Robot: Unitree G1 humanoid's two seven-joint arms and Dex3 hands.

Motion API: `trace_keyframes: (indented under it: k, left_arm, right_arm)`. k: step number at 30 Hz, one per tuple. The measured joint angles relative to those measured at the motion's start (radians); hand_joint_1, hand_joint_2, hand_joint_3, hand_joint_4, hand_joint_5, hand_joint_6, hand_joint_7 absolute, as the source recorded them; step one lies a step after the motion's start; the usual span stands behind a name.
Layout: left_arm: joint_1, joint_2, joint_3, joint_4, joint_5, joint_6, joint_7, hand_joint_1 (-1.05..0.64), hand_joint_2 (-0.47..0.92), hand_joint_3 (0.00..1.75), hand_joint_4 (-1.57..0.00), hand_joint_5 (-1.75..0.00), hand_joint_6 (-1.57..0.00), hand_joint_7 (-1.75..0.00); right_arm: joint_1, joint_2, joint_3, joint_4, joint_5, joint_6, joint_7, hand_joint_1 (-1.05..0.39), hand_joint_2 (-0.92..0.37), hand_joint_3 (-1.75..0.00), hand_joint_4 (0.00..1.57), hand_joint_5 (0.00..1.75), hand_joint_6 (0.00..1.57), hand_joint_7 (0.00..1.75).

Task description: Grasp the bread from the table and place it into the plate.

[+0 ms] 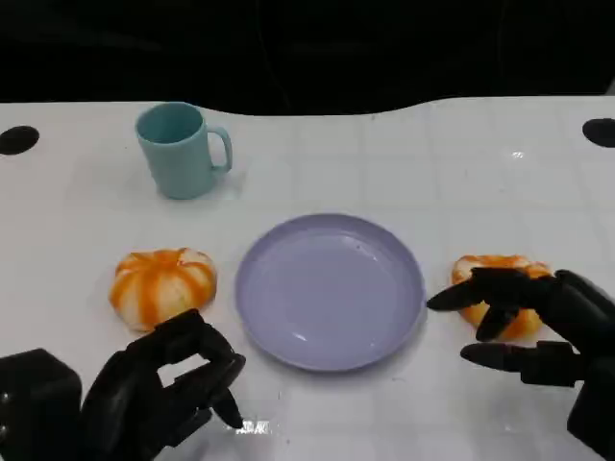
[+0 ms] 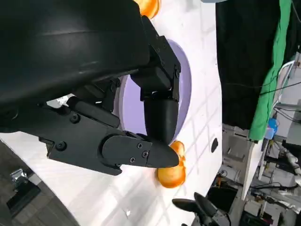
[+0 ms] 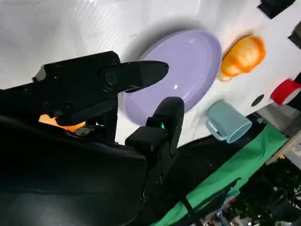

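Two orange-and-white bread rolls lie on the white table either side of a purple plate (image 1: pixel 330 291). The left bread (image 1: pixel 161 285) sits just beyond my left hand (image 1: pixel 163 389), which hovers low over the table with loosely curled fingers and holds nothing. The right bread (image 1: pixel 485 266) lies under the spread fingers of my right hand (image 1: pixel 553 331), whose thumb reaches out nearer the table's front edge; the fingers are not closed around it. In the right wrist view the right bread (image 3: pixel 61 124) peeks out beneath the hand, with the plate (image 3: pixel 188 70) and left bread (image 3: pixel 242 56) beyond.
A teal mug (image 1: pixel 183 149) stands behind the left bread, handle to the right. Dark round holes (image 1: pixel 17 139) mark the table's far corners. Beyond the table's edge in the right wrist view are a red roll (image 3: pixel 287 92) and green cloth (image 3: pixel 221 188).
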Motion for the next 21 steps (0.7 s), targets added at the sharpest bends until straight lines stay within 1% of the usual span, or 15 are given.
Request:
trace_keyframes:
  k: [3,5,9,12,16,21]
  left_arm:
    - [0.0,0.0,0.0,0.0,0.002,0.0,0.0,-0.58,0.92,0.2,-0.73,-1.75,-0.64,-1.55]
    - [0.0,0.0,0.0,0.0,0.003,0.0,0.0,-0.58,0.92,0.2,-0.73,-1.75,-0.64,-1.55]
    - [-0.001,0.0,-0.001,0.0,0.003,0.0,0.0,-0.57,0.92,0.21,-0.73,-1.75,-0.64,-1.55]
    - [-0.001,0.0,-0.001,0.001,0.003,-0.002,0.0,-0.57,0.92,0.21,-0.74,-1.75,-0.64,-1.55]
    - [-0.001,0.0,-0.001,0.003,0.004,-0.01,0.0,-0.57,0.92,0.21,-0.73,-1.75,-0.64,-1.55]
    - [-0.001,0.0,-0.003,0.003,0.006,-0.01,0.0,-0.57,0.92,0.21,-0.73,-1.75,-0.65,-1.55]
  right_arm:
    - [-0.001,0.0,-0.013,0.003,-0.032,-0.039,-0.042,-0.4,-0.92,-0.03,0.39,0.72,0.62,0.07]
    - [-0.002,-0.001,-0.018,0.006,-0.05,-0.052,-0.06,-0.38,-0.91,-0.02,0.34,0.66,0.6,0.04]
    - [-0.01,-0.004,-0.026,0.017,-0.057,-0.074,-0.072,-0.31,-0.86,0.0,0.18,0.53,0.51,0.0]
    - [-0.015,-0.011,-0.027,0.019,-0.062,-0.081,-0.075,-0.28,-0.84,0.0,0.11,0.47,0.46,0.0]
    - [-0.018,-0.025,-0.029,0.019,-0.077,-0.081,-0.078,-0.23,-0.81,0.0,0.06,0.44,0.42,0.0]
    - [-0.021,-0.053,-0.029,0.014,-0.114,-0.073,-0.076,-0.19,-0.79,0.0,0.0,0.37,0.34,0.0]
